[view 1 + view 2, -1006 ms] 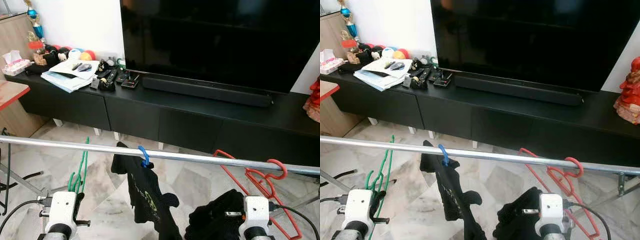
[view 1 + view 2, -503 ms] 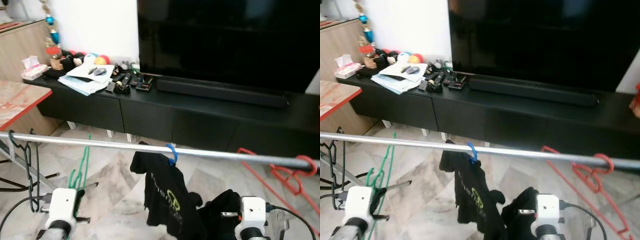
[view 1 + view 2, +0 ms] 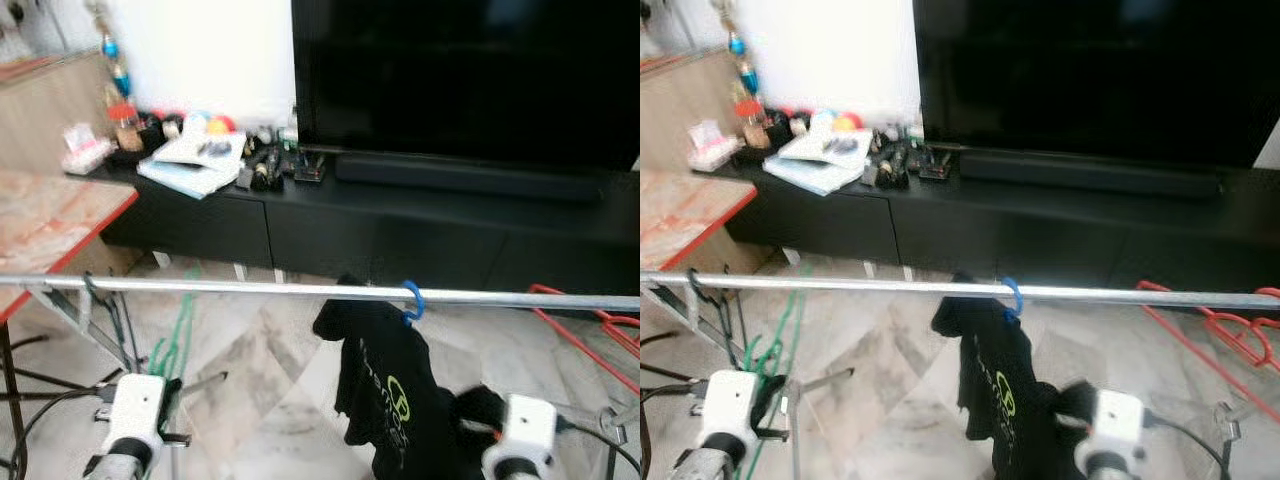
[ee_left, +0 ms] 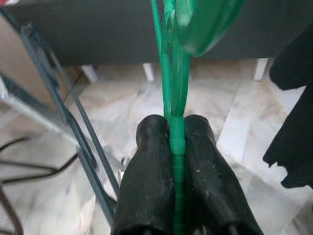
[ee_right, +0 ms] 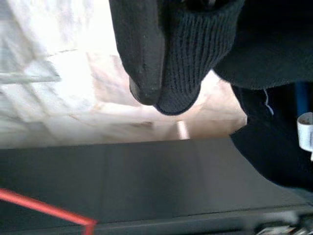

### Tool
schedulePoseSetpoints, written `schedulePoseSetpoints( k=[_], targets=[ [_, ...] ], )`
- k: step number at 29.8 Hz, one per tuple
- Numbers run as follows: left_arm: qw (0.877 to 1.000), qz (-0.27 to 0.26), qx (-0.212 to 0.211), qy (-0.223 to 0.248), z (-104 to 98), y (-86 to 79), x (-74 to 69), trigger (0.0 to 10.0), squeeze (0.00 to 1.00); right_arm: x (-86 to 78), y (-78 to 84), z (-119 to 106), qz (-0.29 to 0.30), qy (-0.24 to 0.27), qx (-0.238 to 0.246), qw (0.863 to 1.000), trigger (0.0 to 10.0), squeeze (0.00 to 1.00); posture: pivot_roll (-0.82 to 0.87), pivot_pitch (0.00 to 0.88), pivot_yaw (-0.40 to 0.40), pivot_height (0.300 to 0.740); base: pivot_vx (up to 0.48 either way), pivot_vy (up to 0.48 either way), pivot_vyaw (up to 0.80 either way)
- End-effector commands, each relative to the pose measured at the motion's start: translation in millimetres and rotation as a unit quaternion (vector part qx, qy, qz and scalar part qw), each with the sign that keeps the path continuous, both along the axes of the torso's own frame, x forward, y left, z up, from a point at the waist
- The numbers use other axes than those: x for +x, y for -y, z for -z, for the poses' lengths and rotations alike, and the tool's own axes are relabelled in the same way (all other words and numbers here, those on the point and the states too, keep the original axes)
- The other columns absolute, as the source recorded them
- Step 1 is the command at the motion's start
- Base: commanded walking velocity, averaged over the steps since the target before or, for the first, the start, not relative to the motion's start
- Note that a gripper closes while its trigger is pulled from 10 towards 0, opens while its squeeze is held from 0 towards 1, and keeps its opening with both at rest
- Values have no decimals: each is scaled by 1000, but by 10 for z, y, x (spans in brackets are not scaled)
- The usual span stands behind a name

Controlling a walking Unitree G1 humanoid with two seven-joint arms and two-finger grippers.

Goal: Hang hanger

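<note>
The left gripper (image 4: 176, 147) pinches the green hanger (image 4: 171, 73) between closed fingers, its hook beyond the fingertips, still below the rail (image 3: 250, 290); hanging remains undone. The right gripper (image 5: 161, 93) clamps black knit cloth (image 5: 188, 63).

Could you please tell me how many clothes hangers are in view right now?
At least 4: a green hanger pinched in the left gripper, a blue hanger hooked on the rail carrying a black shirt, a red hanger at the rail's right end, and a dark hanger at its left end.

The green hanger (image 4: 172, 73) is thin plastic, standing roughly upright below the silver rail (image 3: 250, 290) and not hooked on it. Its lower stem sits pinched between the left gripper's (image 4: 177, 142) two black fingers (image 4: 149, 171).
</note>
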State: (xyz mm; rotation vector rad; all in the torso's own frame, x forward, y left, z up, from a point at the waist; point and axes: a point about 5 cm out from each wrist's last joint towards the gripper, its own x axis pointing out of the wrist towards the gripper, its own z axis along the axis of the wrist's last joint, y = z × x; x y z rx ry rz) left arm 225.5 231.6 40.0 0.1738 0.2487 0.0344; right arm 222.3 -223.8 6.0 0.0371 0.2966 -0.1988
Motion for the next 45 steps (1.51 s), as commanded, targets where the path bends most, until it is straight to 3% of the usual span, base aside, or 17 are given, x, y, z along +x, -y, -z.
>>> schedulePoseSetpoints(
  k=[1,14,21,34,45],
  targets=[
    [1000,-1,9,-4,11,-49,-7,10000,0,78,-67,-74,-6,24,7,1000,10000,0,20,0,31,740,0,0,0],
    [1000,9,1,-1,10,-16,-4,10000,0,123,-74,-73,2,23,15,1000,10000,0,26,0,37,740,0,0,0],
    [1000,15,-3,-1,12,0,-14,10000,0,140,-84,-75,5,27,17,999,10000,0,19,0,46,740,0,0,-771],
    [1000,22,-8,2,9,47,7,10000,0,247,-59,-127,4,34,11,999,10000,0,12,0,46,740,0,0,0],
    [1000,20,-19,15,-37,93,66,10000,0,358,-20,-165,-1,39,-2,999,10000,0,26,0,48,740,-115,0,-424]
  ],
)
